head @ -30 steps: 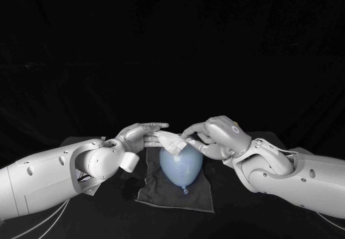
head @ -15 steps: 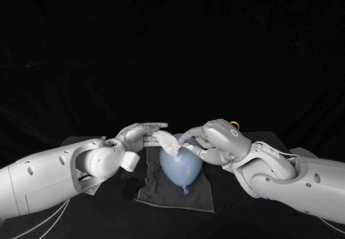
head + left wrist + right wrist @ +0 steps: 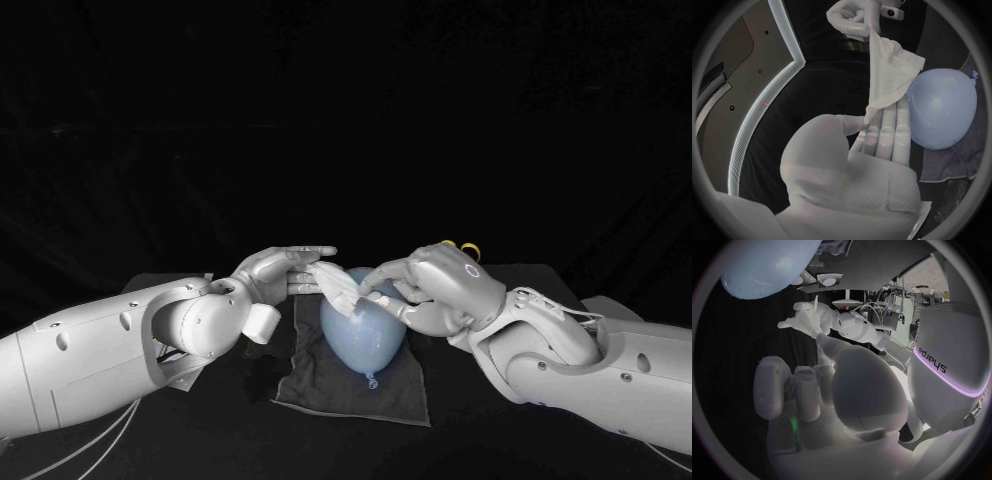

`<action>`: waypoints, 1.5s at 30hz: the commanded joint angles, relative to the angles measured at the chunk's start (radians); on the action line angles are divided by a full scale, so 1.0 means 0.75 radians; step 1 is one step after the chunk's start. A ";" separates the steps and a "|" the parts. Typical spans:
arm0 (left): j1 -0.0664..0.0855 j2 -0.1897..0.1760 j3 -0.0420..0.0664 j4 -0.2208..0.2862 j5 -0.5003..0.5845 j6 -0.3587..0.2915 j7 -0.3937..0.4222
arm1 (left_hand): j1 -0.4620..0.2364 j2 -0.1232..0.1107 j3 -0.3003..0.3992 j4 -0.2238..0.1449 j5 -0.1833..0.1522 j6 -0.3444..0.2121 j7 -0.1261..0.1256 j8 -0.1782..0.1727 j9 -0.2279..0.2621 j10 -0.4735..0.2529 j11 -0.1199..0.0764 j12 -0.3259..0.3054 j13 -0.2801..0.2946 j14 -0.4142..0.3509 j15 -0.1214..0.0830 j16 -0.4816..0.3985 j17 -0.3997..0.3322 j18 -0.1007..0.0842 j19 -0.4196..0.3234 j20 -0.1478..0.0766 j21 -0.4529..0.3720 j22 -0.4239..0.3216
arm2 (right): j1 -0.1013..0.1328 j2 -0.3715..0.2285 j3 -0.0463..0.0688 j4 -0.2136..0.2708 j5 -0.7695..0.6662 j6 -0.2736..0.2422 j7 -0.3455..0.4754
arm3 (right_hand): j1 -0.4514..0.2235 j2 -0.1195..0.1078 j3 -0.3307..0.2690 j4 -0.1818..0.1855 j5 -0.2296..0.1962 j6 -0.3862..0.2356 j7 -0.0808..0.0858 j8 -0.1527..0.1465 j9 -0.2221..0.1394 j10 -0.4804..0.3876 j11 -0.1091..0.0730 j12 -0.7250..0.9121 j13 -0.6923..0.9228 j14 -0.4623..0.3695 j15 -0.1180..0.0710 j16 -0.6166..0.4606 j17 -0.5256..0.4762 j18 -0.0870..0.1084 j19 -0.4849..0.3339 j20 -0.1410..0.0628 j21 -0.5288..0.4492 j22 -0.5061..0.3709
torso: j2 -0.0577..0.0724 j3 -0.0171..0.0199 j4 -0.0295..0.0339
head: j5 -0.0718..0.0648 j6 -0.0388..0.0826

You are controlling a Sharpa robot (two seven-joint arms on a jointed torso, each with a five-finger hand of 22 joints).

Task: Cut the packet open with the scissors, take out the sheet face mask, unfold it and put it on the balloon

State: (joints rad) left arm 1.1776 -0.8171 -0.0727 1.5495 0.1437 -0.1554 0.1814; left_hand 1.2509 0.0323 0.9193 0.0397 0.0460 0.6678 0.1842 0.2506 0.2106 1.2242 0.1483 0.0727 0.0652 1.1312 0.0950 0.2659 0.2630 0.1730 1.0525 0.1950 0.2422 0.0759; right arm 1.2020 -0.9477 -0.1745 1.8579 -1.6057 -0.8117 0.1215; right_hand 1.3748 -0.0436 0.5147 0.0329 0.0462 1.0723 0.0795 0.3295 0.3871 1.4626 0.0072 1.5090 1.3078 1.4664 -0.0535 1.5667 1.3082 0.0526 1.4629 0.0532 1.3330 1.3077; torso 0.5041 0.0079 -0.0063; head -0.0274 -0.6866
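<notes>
A pale blue balloon (image 3: 362, 335) lies on a dark cloth (image 3: 353, 398) at the table's middle, its knot toward me. Above the balloon's far end, a white sheet mask (image 3: 339, 283) hangs crumpled between my two hands. My left hand (image 3: 280, 272) pinches one end of it between thumb and straight fingers. My right hand (image 3: 430, 282) pinches the other end, fingers curled. In the left wrist view the mask (image 3: 889, 70) stretches from my left hand (image 3: 864, 160) up to the right hand (image 3: 856, 17), beside the balloon (image 3: 942, 107). The right wrist view shows my right hand (image 3: 817, 395), the balloon (image 3: 767, 265) and the left hand (image 3: 807, 317).
Something small and yellow (image 3: 459, 243) peeks out just behind my right hand. The dark cloth (image 3: 948, 160) reaches past the balloon toward me, over the black table (image 3: 216, 420).
My right hand has shifted slightly left and turned, bringing its end of the mask closer to the left hand; the mask has bunched up. The yellow thing has come into sight behind it.
</notes>
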 commanded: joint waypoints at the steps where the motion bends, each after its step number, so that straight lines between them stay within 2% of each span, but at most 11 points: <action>1: 0.002 0.000 0.001 0.001 0.009 -0.007 0.006 | -0.002 -0.004 0.004 -0.019 0.003 -0.005 0.055 0.008 0.002 0.006 -0.001 -0.006 0.000 0.006 -0.002 -0.010 0.003 0.015 0.003 0.005 -0.005 -0.002 | -0.002 -0.004 0.000 0.010 -0.016 0.018 -0.005 | -0.015 -0.002 0.008 -0.003 0.003 0.009 -0.002 0.005 0.038 0.105 -0.006 0.004 0.296 0.139 -0.006 0.005 0.350 -0.009 0.028 -0.003 0.008 0.270 | 0.000 0.0003 0.0004 | 0.001 -0.001; 4: 0.001 0.000 0.001 0.001 0.009 0.003 0.004 | -0.007 -0.025 -0.010 -0.033 0.002 -0.018 0.059 0.005 0.001 -0.002 0.002 -0.010 -0.001 0.010 -0.002 -0.011 0.006 0.015 0.008 0.003 -0.003 -0.001 | -0.002 -0.005 0.000 0.009 -0.016 0.012 -0.012 | -0.015 -0.002 0.008 -0.003 0.003 0.009 -0.002 0.005 0.038 0.105 -0.006 0.004 0.296 0.139 -0.006 0.005 0.350 -0.009 0.028 -0.003 0.008 0.270 | 0.000 0.0000 -0.0004 | 0.000 0.002; 5: 0.001 0.000 0.001 0.001 0.009 0.010 0.002 | -0.018 -0.048 -0.034 -0.038 0.002 -0.030 0.067 0.002 -0.001 -0.013 0.008 -0.014 -0.003 0.012 0.001 -0.011 0.008 0.014 0.011 0.003 -0.001 0.000 | -0.002 -0.005 0.000 0.008 -0.016 0.008 -0.015 | -0.018 -0.003 0.011 -0.003 0.003 0.007 -0.002 0.009 0.042 0.106 -0.007 0.004 0.297 0.139 -0.007 0.005 0.350 -0.010 0.028 -0.003 0.010 0.271 | 0.000 -0.0003 -0.0004 | 0.000 0.002; 7: 0.001 -0.001 0.001 0.002 0.008 0.025 -0.005 | -0.037 -0.068 -0.078 -0.029 0.002 -0.046 0.073 0.002 -0.001 -0.030 0.014 -0.015 -0.004 0.014 0.005 -0.013 0.011 0.013 0.013 0.006 -0.001 -0.001 | -0.003 -0.004 -0.001 0.005 -0.016 0.000 -0.020 | -0.018 -0.003 0.011 -0.003 0.003 0.007 -0.002 0.009 0.042 0.106 -0.007 0.004 0.297 0.139 -0.007 0.005 0.350 -0.010 0.028 -0.003 0.010 0.271 | 0.001 -0.0003 0.0004 | 0.000 0.001; 9: 0.001 -0.001 0.001 0.003 0.005 0.041 -0.014 | -0.090 -0.114 -0.178 0.013 0.002 -0.082 0.080 -0.001 -0.003 -0.072 0.023 -0.014 -0.003 0.016 0.013 -0.017 0.017 0.013 0.009 0.016 -0.011 -0.006 | -0.003 -0.003 -0.001 0.002 -0.016 -0.007 -0.025 | -0.018 -0.003 0.011 -0.003 0.003 0.007 -0.002 0.009 0.042 0.106 -0.007 0.004 0.297 0.139 -0.007 0.005 0.350 -0.010 0.028 -0.003 0.010 0.271 | 0.001 -0.0001 0.0014 | 0.000 0.001; 12: 0.001 -0.003 0.001 0.005 0.001 0.069 -0.030 | -0.132 -0.148 -0.291 0.075 0.003 -0.099 0.078 0.013 0.003 -0.088 0.025 -0.009 -0.001 0.013 0.016 -0.026 0.027 0.015 0.007 0.027 -0.032 -0.013 | -0.003 -0.001 -0.001 -0.003 -0.017 -0.018 -0.031 | -0.018 -0.003 0.011 -0.003 0.003 0.007 -0.002 0.009 0.042 0.106 -0.007 0.004 0.297 0.139 -0.007 0.005 0.350 -0.010 0.028 -0.003 0.010 0.271 | 0.001 0.0003 0.0018 | -0.001 0.000; 24: 0.001 -0.006 0.001 0.006 -0.010 0.118 -0.062 | -0.137 -0.168 -0.448 0.174 0.003 -0.117 0.085 0.043 0.013 -0.119 0.033 -0.008 0.000 0.012 0.023 -0.041 0.046 0.016 0.018 0.034 -0.070 -0.014 | -0.003 -0.003 0.000 -0.009 -0.018 -0.037 -0.044 | -0.018 -0.003 0.012 -0.004 0.003 0.007 -0.002 0.010 0.044 0.106 -0.007 0.004 0.296 0.139 -0.007 0.005 0.350 -0.010 0.028 -0.003 0.010 0.271 | 0.000 0.0003 -0.0001 | 0.000 -0.001; 28: 0.001 -0.008 0.001 0.007 -0.010 0.121 -0.066 | -0.097 -0.149 -0.460 0.175 0.004 -0.116 0.085 0.054 0.017 -0.122 0.032 -0.004 0.001 0.009 0.023 -0.047 0.051 0.016 0.021 0.035 -0.080 -0.014 | -0.003 -0.004 0.000 -0.012 -0.018 -0.040 -0.046 | -0.018 -0.003 0.012 -0.004 0.003 0.007 -0.002 0.010 0.044 0.106 -0.007 0.004 0.296 0.139 -0.007 0.005 0.350 -0.010 0.028 -0.003 0.010 0.271 | 0.001 0.0006 -0.0002 | 0.002 0.000; 38: 0.001 -0.010 0.001 0.004 -0.010 0.127 -0.063 | 0.001 -0.066 -0.409 0.158 0.004 -0.112 0.090 0.076 0.024 -0.128 0.034 -0.003 0.000 0.005 0.023 -0.059 0.060 0.016 0.026 0.032 -0.095 -0.012 | -0.003 -0.022 0.000 -0.002 -0.018 -0.043 -0.049 | -0.018 -0.003 0.012 -0.004 0.003 0.007 -0.002 0.010 0.044 0.106 -0.007 0.004 0.296 0.139 -0.007 0.005 0.350 -0.010 0.028 -0.003 0.010 0.271 | 0.000 0.0003 -0.0006 | 0.002 -0.003; 42: 0.001 -0.011 0.001 0.002 -0.007 0.158 -0.054 | 0.008 -0.010 -0.342 0.180 0.005 -0.134 0.104 0.072 0.017 -0.169 0.050 -0.014 -0.003 -0.030 0.038 -0.086 0.057 0.014 0.000 0.043 -0.118 -0.015 | -0.003 -0.028 0.000 -0.001 -0.017 -0.040 -0.050 | -0.020 -0.004 0.014 -0.005 0.003 0.005 -0.003 0.014 0.047 0.106 -0.008 0.005 0.297 0.139 -0.007 0.005 0.350 -0.010 0.029 -0.004 0.010 0.271 | 0.000 0.0002 0.0008 | 0.002 -0.003; 45: 0.001 -0.011 0.001 -0.001 0.001 0.212 -0.041 | -0.003 0.000 -0.235 0.176 0.003 -0.187 0.125 0.052 -0.002 -0.263 0.077 -0.010 -0.005 -0.105 0.067 -0.138 0.042 0.011 -0.061 0.070 -0.161 -0.017 | -0.003 -0.031 0.000 -0.003 -0.016 -0.038 -0.054 | -0.020 -0.004 0.014 -0.005 0.003 0.005 -0.003 0.014 0.047 0.106 -0.008 0.005 0.297 0.139 -0.007 0.005 0.350 -0.010 0.029 -0.004 0.010 0.271 | 0.000 0.0003 0.0006 | 0.001 0.000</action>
State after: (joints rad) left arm 1.1775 -0.8265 -0.0732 1.5478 0.1402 -0.0624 0.1321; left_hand 1.2507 0.0256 0.7357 0.1718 0.0465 0.5330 0.1653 0.2944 0.2113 1.0359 0.2031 0.0659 0.0623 1.0602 0.1433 0.1679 0.2969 0.1692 1.0137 0.2471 0.1255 0.0639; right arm 1.1999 -0.9702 -0.1751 1.8554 -1.6059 -0.8356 0.0882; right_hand 1.3697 -0.0489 0.5199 0.0272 0.0458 1.0703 0.0761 0.3331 0.3920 1.4629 0.0035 1.5092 1.3082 1.4663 -0.0533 1.5668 1.3081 0.0526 1.4618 0.0538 1.3377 1.3081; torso 0.5041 0.0079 -0.0062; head -0.0256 -0.6884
